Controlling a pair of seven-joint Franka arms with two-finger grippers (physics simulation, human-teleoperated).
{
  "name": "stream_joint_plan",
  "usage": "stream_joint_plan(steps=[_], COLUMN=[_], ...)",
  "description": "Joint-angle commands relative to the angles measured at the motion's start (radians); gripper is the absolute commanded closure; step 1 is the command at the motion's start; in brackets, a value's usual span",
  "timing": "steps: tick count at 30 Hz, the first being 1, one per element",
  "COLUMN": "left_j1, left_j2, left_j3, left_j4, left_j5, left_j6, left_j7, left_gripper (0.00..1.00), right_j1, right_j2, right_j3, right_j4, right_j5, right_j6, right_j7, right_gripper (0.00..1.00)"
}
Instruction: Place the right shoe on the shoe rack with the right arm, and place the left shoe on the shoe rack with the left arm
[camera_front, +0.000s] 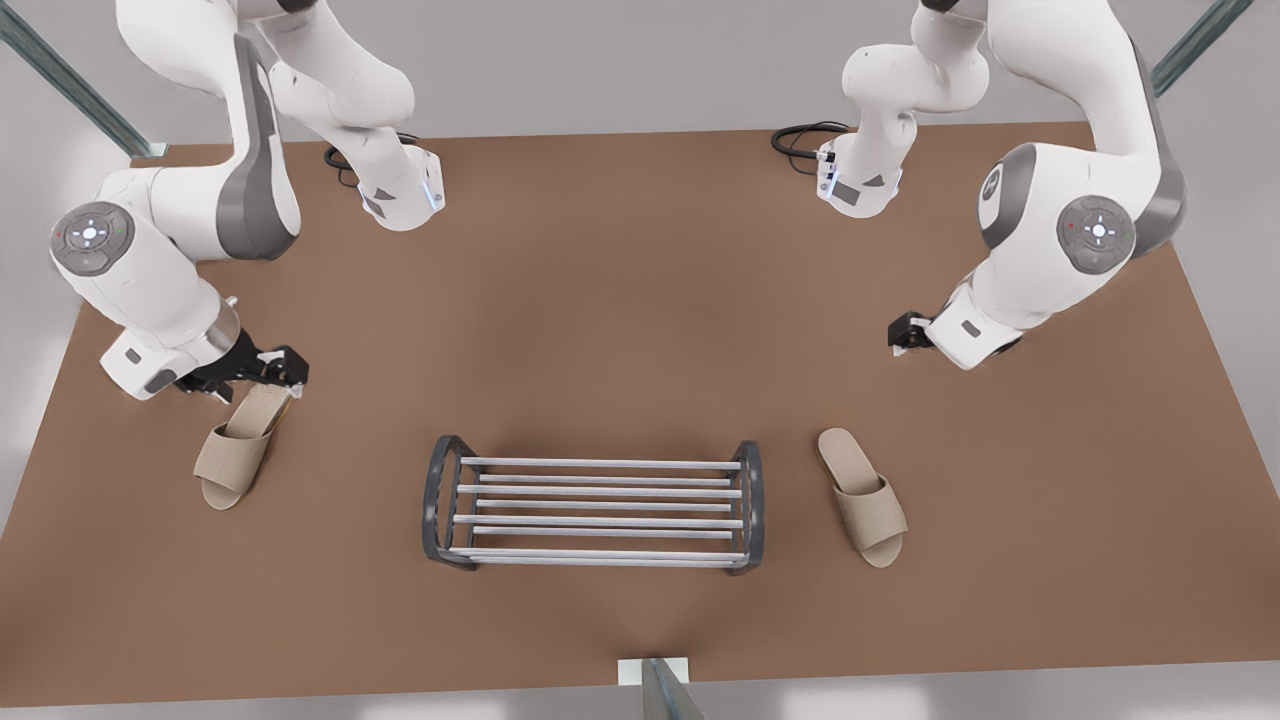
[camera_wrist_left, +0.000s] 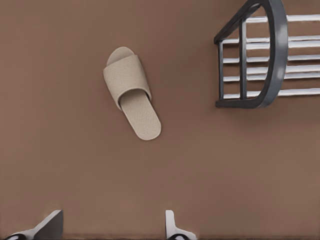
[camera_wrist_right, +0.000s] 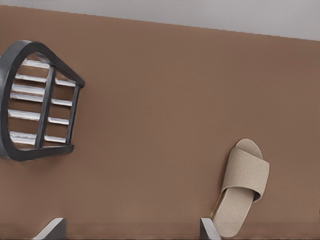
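Note:
The shoe rack (camera_front: 437, 500) stands empty mid-table, silver bars between dark end frames. The right shoe (camera_front: 238, 450), a beige slipper, lies on the table at the front view's left. My right gripper (camera_front: 275, 372) hovers open right at its heel; in the right wrist view the slipper (camera_wrist_right: 240, 187) sits just outside one fingertip (camera_wrist_right: 206, 227), with the rack's end (camera_wrist_right: 15, 70) farther off. The left shoe (camera_front: 863, 497) lies at the front view's right. My left gripper (camera_front: 905, 332) hangs open well short of it, with the slipper (camera_wrist_left: 131, 90) and the rack's end (camera_wrist_left: 275, 55) ahead.
Both arm bases (camera_front: 400, 190) (camera_front: 860, 180) stand at the table's far edge with black cables beside them. A metal post (camera_front: 655, 685) rises at the near edge, in front of the rack. Bare brown tabletop (camera_front: 620, 330) lies between the arms and the rack.

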Motion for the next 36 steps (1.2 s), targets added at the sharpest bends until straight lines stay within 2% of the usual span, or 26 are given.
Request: stream_joint_plan(steps=[1,2,3,4,5,7,8,9,10,13,15,16,17,22,24,25,28,31,33,36], left_j1=[0.007,0.014,0.024,0.12,0.259,0.339,0.377,0.395,0.399,0.388,0.379,0.331,0.317,0.259,0.224,0.196,0.205,0.208,0.21,0.256], left_j2=[-0.243,-0.294,-0.3,-0.308,-0.297,-0.149,-0.109,-0.09,-0.056,-0.047,-0.033,0.034,0.102,0.135,0.166,0.2,0.221,0.269,0.31,0.315], left_j3=[-0.065,-0.095,-0.199,-0.333,-0.455,-0.457,-0.457,-0.457,-0.457,-0.457,-0.457,-0.457,-0.457,-0.461,-0.46,-0.46,-0.446,-0.395,-0.389,-0.38], left_j4=[-0.516,-0.749,-0.753,-0.771,-0.764,-0.673,-0.624,-0.609,-0.603,-0.609,-0.583,-0.511,-0.459,-0.417,-0.404,-0.376,-0.37,-0.368,-0.364,-0.356], left_j5=[0.029,0.028,0.031,0.086,0.243,0.347,0.443,0.485,0.493,0.508,0.595,0.883,1.166,1.165,1.165,1.154,1.241,1.326,1.333,1.457], left_j6=[0.574,0.954,1.012,1.035,1.052,1.161,1.173,1.181,1.247,1.226,1.165,1.017,0.962,0.919,0.87,0.839,0.758,0.767,0.773,0.839], left_j7=[-0.12,-0.237,-0.432,-0.494,-0.552,-0.597,-0.597,-0.6,-0.653,-0.905,-1.02,-1.335,-1.609,-1.796,-1.841,-1.902,-1.918,-1.933,-1.934,-1.934], left_gripper=[0.01,0.01,0.01,0.02,0.01,0.01,0.02,0.02,0.01,0.02,0.02,0.02,0.02,0.0,0.01,0.01,0.01,0.01,0.01,0.01], right_j1=[-0.038,-0.059,-0.068,-0.085,-0.09,-0.122,-0.14,-0.15,-0.186,-0.269,-0.268,-0.277,-0.275,-0.329,-0.56,-0.607,-0.647,-0.766,-0.786,-0.771], right_j2=[-0.16,-0.18,-0.186,-0.204,-0.214,-0.198,-0.171,-0.162,-0.169,-0.152,-0.07,-0.017,-0.056,-0.01,0.049,0.055,0.043,0.036,0.041,0.148], right_j3=[0.003,0.003,0.003,0.003,0.003,0.003,0.003,0.003,0.003,0.006,0.016,0.017,0.023,0.022,0.022,0.022,0.022,0.022,0.023,0.023], right_j4=[-0.277,-0.322,-0.367,-0.409,-0.482,-0.614,-0.635,-0.637,-0.709,-0.934,-0.917,-0.945,-0.971,-0.977,-0.925,-0.92,-0.922,-0.924,-0.92,-0.842], right_j5=[-0.001,0.002,0.002,0.0,0.0,0.0,0.0,0.0,-0.003,-0.003,-0.004,-0.004,-0.004,-0.036,-0.349,-0.401,-0.426,-0.532,-0.532,-0.527], right_j6=[0.268,0.28,0.288,0.302,0.401,0.682,0.768,0.777,0.914,1.48,1.521,1.644,1.643,1.644,1.644,1.644,1.644,1.644,1.644,1.644], right_j7=[0.004,0.006,0.004,0.004,0.003,0.0,-0.008,-0.008,-0.013,0.006,0.049,0.046,0.041,-0.068,-0.071,-0.071,-0.074,-0.074,-0.074,-0.076], right_gripper=[0.0,0.0,0.0,0.0,0.0,0.0,0.0,0.0,0.0,0.0,0.0,0.0,0.0,0.0,0.0,0.0,0.0,0.0,0.0,0.0])
